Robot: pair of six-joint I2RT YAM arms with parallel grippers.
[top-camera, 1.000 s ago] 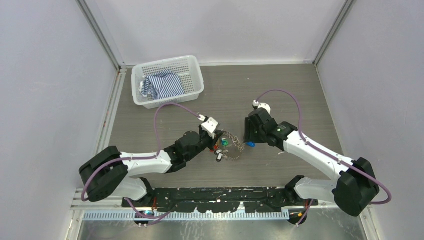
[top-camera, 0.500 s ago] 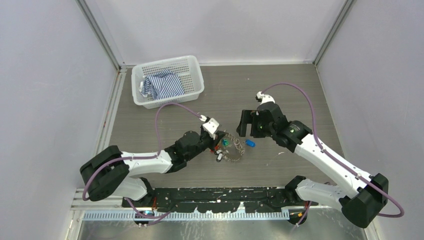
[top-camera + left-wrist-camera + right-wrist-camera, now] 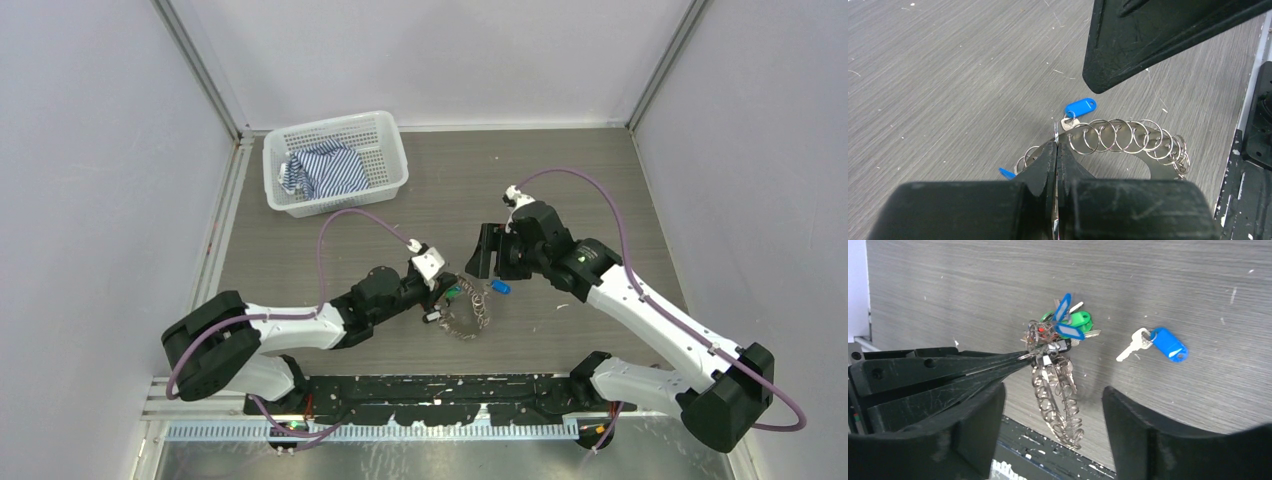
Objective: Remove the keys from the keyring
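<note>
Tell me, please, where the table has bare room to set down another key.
Bare table runs from the white basket to the right wall, and between the basket and the left arm. Crowded: the centre, where the left end effector pinches the keyring, by the loose blue-tagged key, near the open right end effector.

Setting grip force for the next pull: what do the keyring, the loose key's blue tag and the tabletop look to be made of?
keyring: thin bright metal, probably steel; its many small rings glint silver.
blue tag on the loose key: smooth glossy plastic, judging by its even colour and a pale highlight.
tabletop: matte grey wood-grain surface, possibly laminate; fine streaks, no shine.
</note>
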